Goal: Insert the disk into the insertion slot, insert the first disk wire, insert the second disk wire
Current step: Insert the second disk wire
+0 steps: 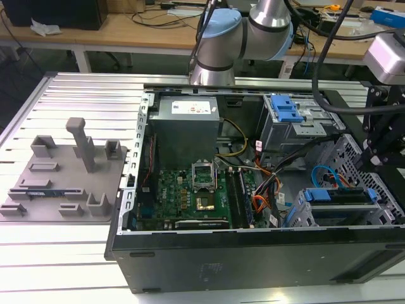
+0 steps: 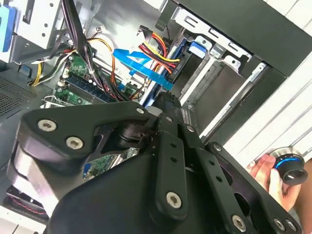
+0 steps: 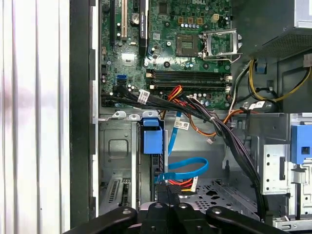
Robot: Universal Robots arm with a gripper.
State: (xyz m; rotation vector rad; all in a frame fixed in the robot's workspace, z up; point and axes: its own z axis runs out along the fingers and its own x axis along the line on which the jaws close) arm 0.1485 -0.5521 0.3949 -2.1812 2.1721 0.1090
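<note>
Disk (image 1: 335, 195) is seated in the insertion slot (image 1: 297, 215), just ahead of the jaws. Jaws are clenched on a black connector (image 3: 168, 187) with a blue cable (image 3: 187, 168); wire insertion is judged underway.

This is a robotics lab or electronics workshop. An opened computer case (image 1: 253, 190) lies on a ribbed aluminium table (image 1: 63, 253), with wooden workbenches (image 1: 139, 28) strewn with cables behind the arm (image 1: 240, 31).

Silver arm (image 1: 269, 16), pale-blue joint caps, black screwed gripper (image 2: 168, 105)
</note>
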